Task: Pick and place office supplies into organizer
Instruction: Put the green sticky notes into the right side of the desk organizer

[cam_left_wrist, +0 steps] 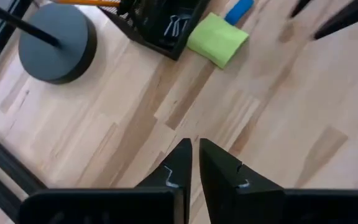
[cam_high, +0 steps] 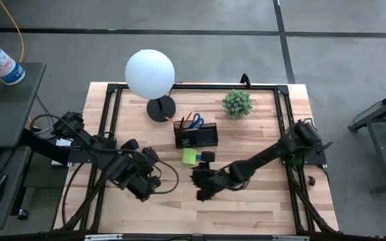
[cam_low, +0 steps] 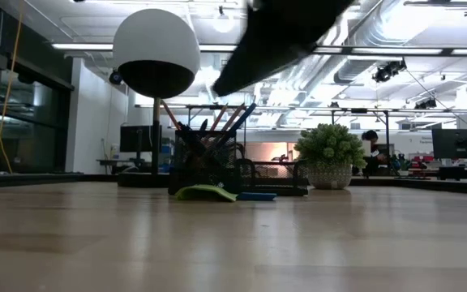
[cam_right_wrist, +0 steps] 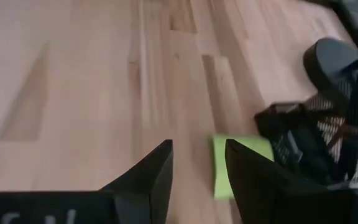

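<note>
The dark organizer [cam_high: 197, 136] stands near the table's middle and holds blue-handled scissors [cam_high: 195, 121], orange pencils and clips. The lime-green sticky-note pad [cam_high: 189, 156] lies flat on the wood just in front of it, with the small blue block [cam_left_wrist: 238, 10] beside it. My right gripper [cam_high: 201, 181] hovers open just on the near side of the pad [cam_right_wrist: 241, 167], touching nothing. My left gripper [cam_high: 154, 185] is shut and empty, off to the near left over bare wood [cam_left_wrist: 194, 144].
A white globe lamp [cam_high: 150, 73] on a round black base [cam_high: 161, 108] stands to the left of the organizer, toward the far edge. A small potted plant [cam_high: 236, 103] stands to the far right of it. Black frame rails [cam_high: 281, 114] run along the table's sides.
</note>
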Robot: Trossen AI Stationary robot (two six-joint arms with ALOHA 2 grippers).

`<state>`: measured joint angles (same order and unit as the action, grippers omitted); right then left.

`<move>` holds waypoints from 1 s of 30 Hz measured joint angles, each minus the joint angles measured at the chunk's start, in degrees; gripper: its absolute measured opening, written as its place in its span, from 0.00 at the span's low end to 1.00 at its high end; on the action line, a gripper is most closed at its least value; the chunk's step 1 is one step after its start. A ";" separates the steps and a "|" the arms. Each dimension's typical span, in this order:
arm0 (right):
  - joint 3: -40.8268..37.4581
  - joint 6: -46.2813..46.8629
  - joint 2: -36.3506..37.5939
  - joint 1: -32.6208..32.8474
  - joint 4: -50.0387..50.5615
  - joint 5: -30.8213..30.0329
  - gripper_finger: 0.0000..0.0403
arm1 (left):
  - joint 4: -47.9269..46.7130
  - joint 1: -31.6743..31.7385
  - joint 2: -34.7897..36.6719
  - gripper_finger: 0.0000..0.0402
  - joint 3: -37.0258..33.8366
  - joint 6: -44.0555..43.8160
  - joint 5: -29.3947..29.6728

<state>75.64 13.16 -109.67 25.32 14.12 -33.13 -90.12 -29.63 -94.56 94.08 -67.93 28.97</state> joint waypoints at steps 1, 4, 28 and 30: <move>2.38 -0.90 -1.75 -0.36 1.13 -0.50 0.34 | 0.01 -0.36 0.50 0.04 -0.31 0.47 0.05; 9.93 -2.94 -6.86 -1.61 6.50 -1.93 0.34 | 0.38 -1.74 2.22 0.02 -2.55 1.53 1.14; 29.50 22.41 -17.70 -3.99 27.17 6.50 0.34 | 8.43 -5.38 16.78 0.00 -22.51 1.67 6.27; 29.50 23.21 -17.70 -4.05 27.16 9.33 0.34 | 8.80 -5.25 16.78 0.01 -22.53 3.05 6.60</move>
<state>105.14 36.37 -127.37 21.26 41.28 -23.79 -81.32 -34.87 -77.78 71.55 -64.88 35.58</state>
